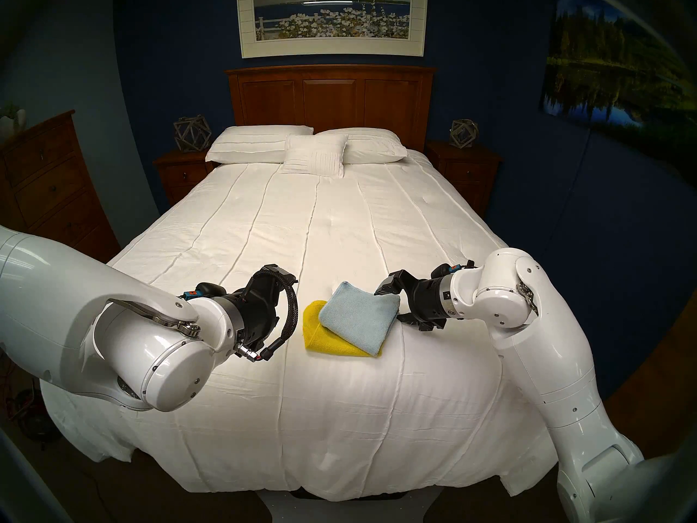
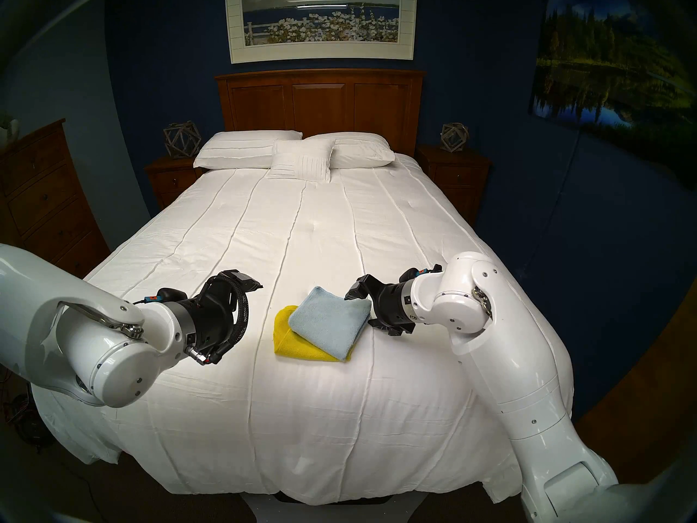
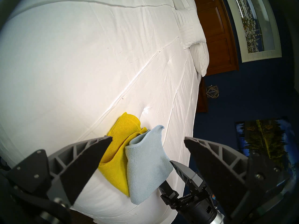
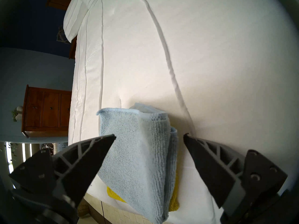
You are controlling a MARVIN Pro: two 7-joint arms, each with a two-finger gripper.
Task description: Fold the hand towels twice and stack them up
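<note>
Low in the centre of the head view, a folded pale blue towel (image 1: pixel 360 320), nubby microfibre with a stitched hem, lies on a folded yellow towel (image 1: pixel 320 335) atop the white quilted bedspread (image 1: pixel 301 228). The blue rectangle's long axis runs from upper left to lower right. The right gripper (image 4: pixel 149 135) straddles its edge, jaws spread wide, gripping nothing. The left gripper (image 3: pixel 148 138), centre left, is likewise wide and empty.

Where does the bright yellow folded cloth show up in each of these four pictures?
Head left: yellow cloth, low centre, under the pale blue cloth.
Head right, low centre.
Left wrist, bottom centre.
Right wrist, only edges showing, bottom.
Shared landmark: the pale blue cloth on top.
</note>
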